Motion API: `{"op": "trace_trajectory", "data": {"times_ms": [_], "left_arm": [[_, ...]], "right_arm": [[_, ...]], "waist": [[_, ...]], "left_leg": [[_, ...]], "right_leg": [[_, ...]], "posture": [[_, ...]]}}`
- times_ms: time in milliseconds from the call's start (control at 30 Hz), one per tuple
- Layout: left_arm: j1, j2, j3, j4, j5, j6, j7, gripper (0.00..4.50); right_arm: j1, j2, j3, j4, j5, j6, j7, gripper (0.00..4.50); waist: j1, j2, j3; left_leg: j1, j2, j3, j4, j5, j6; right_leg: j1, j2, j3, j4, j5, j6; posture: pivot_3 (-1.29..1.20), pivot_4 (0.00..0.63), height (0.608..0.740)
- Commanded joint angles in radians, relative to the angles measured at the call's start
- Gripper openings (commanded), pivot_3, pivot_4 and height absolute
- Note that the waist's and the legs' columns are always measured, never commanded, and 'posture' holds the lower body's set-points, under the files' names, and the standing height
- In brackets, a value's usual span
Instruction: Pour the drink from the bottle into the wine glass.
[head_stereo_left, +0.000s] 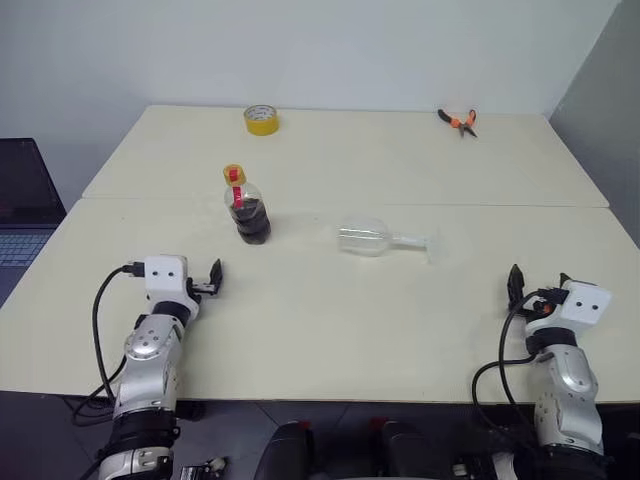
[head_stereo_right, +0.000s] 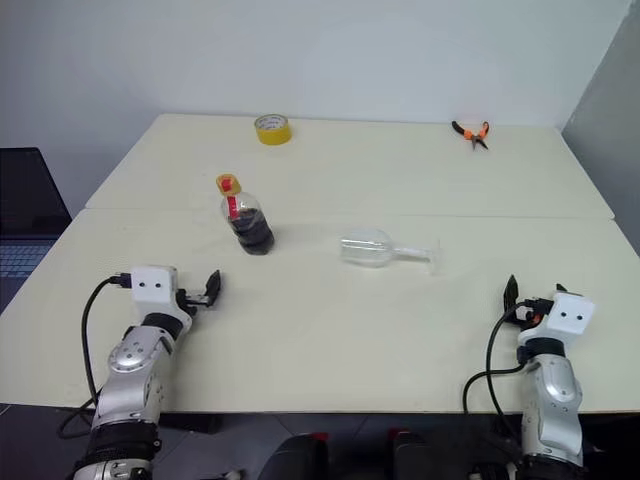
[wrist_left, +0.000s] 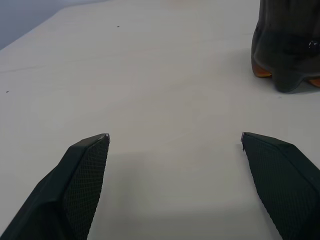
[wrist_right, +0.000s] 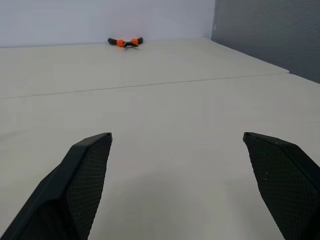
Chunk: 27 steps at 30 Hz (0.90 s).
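Cola-like drink is filling the lower half of the capped bottle (head_stereo_left: 245, 207), which is standing upright on the worktop (head_stereo_left: 330, 320) at about one o'clock from the left pincer (wrist_left: 175, 145), while the wine glass (head_stereo_left: 382, 239) is lying on its side at about ten o'clock from the right pincer (wrist_right: 177, 145). Both pincers are hovering spread wide and empty. Judging by looks, the glass is handling as light, slick and fragile, best taken at the stem and stood up first; the squat plastic body is offering a firmer, slightly yielding hold.

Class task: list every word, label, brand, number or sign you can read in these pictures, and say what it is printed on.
None can be read.
bottle: the red label strip at the neck shows no legible text.
yellow tape roll: marks on the inner core are too small to read.
laptop: keys too blurred to read.
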<state>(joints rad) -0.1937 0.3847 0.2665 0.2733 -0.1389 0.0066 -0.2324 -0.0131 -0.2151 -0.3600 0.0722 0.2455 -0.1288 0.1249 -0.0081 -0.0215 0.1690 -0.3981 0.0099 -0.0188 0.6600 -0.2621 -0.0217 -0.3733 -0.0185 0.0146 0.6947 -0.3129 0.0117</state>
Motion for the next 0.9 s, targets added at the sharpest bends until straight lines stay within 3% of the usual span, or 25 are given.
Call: {"op": "trace_trajectory", "data": {"times_ms": [33, 267, 467, 667, 900], "left_arm": [[-0.017, -0.001, -0.005, -0.03, -0.004, -0.049, -0.015, 4.46], [-0.015, 0.004, -0.008, -0.042, -0.006, -0.072, -0.033, 4.46], [-0.014, 0.016, 0.024, -0.063, -0.068, -0.049, -0.085, 4.46], [-0.024, 0.031, -0.017, -0.117, -0.069, -0.029, -0.14, 4.46], [-0.072, 0.011, -0.051, -0.154, -0.089, 0.011, -0.157, 4.46]], "right_arm": [[-0.004, -0.008, -0.004, -0.019, -0.006, -0.019, -0.001, 4.5], [0.01, -0.009, 0.024, -0.046, -0.013, -0.024, 0.027, 4.5], [0.065, -0.033, 0.097, -0.206, 0.051, 0.04, 0.15, 4.5], [0.133, -0.172, 0.245, -0.5, 0.143, 0.188, 0.365, 4.5], [0.085, -0.284, 0.302, -0.622, 0.215, 0.334, 0.471, 4.5]], "waist": [[0.0, 0.0, 0.0], [0.0, 0.0, 0.0], [0.0, 0.0, 0.0], [0.0, 0.0, 0.0], [0.004, -0.001, 0.0]], "left_leg": [[0.0, 0.0, 0.0, 0.0, 0.0, 0.0], [0.0, 0.0, 0.0, 0.0, 0.0, 0.0], [0.0, 0.0, 0.0, 0.0, 0.0, 0.0], [0.0, 0.0, -0.001, 0.0, 0.0, 0.0], [-0.001, 0.0, -0.002, 0.001, 0.0, 0.0]], "right_leg": [[0.0, 0.0, 0.0, 0.0, 0.0, 0.0], [0.0, 0.0, 0.0, 0.0, 0.0, 0.0], [0.0, 0.0, 0.0, 0.0, 0.0, 0.0], [0.0, 0.0, -0.001, -0.001, 0.0, 0.0], [0.001, 0.0, -0.002, -0.002, 0.0, 0.0]], "posture": [[0.0, 0.15, 0.74], [0.0, 0.15, 0.74], [0.0, 0.15, 0.74], [0.0, 0.15, 0.74], [0.0, 0.15, 0.74]]}}
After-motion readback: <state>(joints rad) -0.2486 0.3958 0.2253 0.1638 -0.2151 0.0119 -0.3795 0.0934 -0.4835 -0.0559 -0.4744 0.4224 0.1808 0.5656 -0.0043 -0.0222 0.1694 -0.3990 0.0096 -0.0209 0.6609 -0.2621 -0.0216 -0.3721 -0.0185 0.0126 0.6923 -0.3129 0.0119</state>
